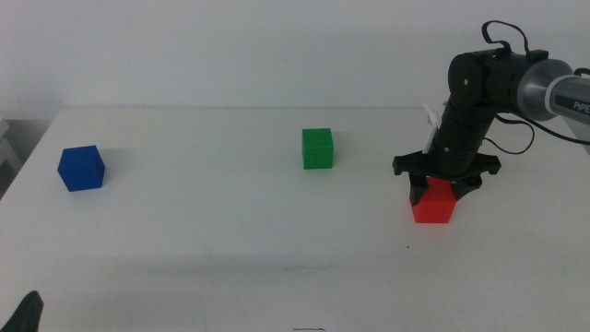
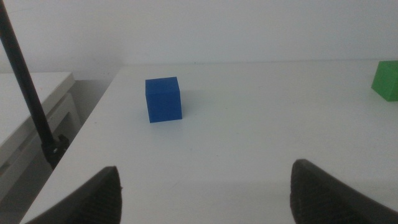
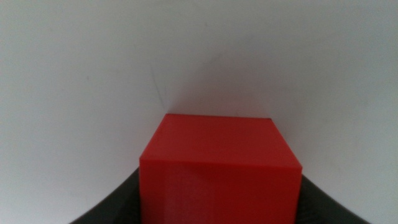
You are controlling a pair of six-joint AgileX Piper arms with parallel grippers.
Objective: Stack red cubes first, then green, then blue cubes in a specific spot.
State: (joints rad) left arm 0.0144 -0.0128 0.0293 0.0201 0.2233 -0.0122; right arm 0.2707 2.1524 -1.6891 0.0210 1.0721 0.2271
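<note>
The red cube [image 1: 433,204] rests on the white table at the right. My right gripper [image 1: 444,187] comes down on it from above, and its jaws press both sides of the red cube [image 3: 219,171] in the right wrist view. Near the table's middle stands the green cube [image 1: 317,148], a short way left of the red one. The blue cube [image 1: 81,168] sits at the far left. My left gripper [image 2: 205,193] waits open and holds nothing, short of the blue cube [image 2: 163,99]; its tip [image 1: 28,314] shows at the bottom left corner of the middle view.
The white tabletop [image 1: 212,221] runs wide between the cubes. A thin dark rod [image 2: 28,87] stands by the table's left edge in the left wrist view. The green cube's corner [image 2: 387,79] shows at that view's edge.
</note>
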